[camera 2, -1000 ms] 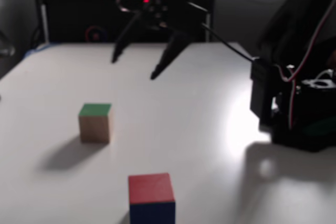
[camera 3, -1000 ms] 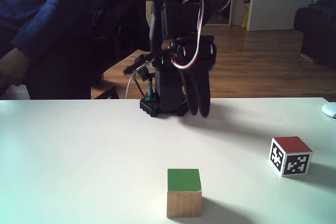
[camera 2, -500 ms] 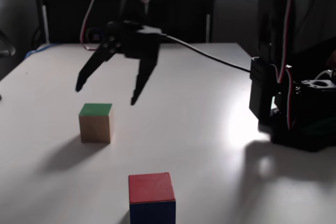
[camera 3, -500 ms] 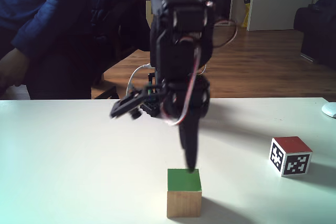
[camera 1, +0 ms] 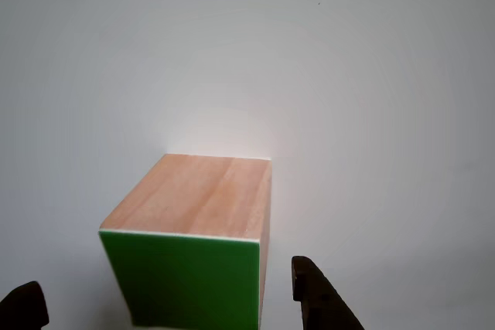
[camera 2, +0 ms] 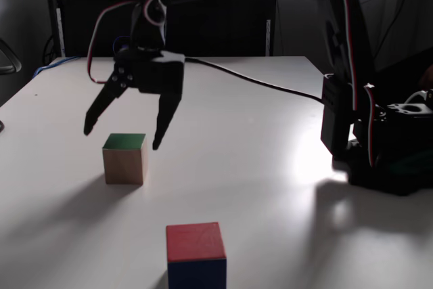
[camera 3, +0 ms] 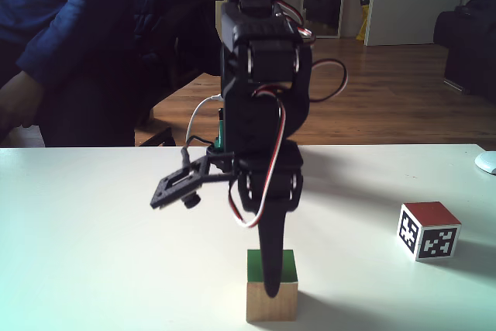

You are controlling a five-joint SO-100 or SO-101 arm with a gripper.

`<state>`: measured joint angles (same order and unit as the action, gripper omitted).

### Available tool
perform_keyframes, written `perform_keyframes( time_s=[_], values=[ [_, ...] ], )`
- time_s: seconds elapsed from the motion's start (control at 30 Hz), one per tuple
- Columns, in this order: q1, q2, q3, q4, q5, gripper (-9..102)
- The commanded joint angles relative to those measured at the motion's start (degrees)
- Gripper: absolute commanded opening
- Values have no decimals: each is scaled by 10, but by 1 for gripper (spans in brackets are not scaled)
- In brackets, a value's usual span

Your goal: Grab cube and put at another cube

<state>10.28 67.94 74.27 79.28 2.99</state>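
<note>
Wooden cube point(camera 2: 124, 158), green face up, standing on the white surface point(camera 2: 243, 133) to the left of centre in a fixed view; red cube point(camera 2: 195, 254) near the front edge of that view, well apart from it, its black-and-white marker face visible in the other fixed view point(camera 3: 428, 232). Gripper point(camera 2: 122, 137): fingers point(camera 2: 165, 116) spread wide, holding nothing, poised just above the wooden cube with one tip on either side. Person in a dark blue sleeve point(camera 3: 62, 29) behind the surface.
</note>
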Motion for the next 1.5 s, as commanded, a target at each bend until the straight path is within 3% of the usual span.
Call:
perform_keyframes(
  time_s=[0.0, 0.37, 0.8, 1.03, 1.23, 1.47],
  values=[
    [-10, -10, -32, 4, -1, 48],
    [-16, -80, -92, 4, 17, 43],
    [-14, -90, -113, 4, 15, 21],
    [-23, -39, -97, 12, 25, 19],
    [-89, 120, 4, 17, 43, 19],
    [-247, 280, 75, 70, 87, 19]
  ],
)
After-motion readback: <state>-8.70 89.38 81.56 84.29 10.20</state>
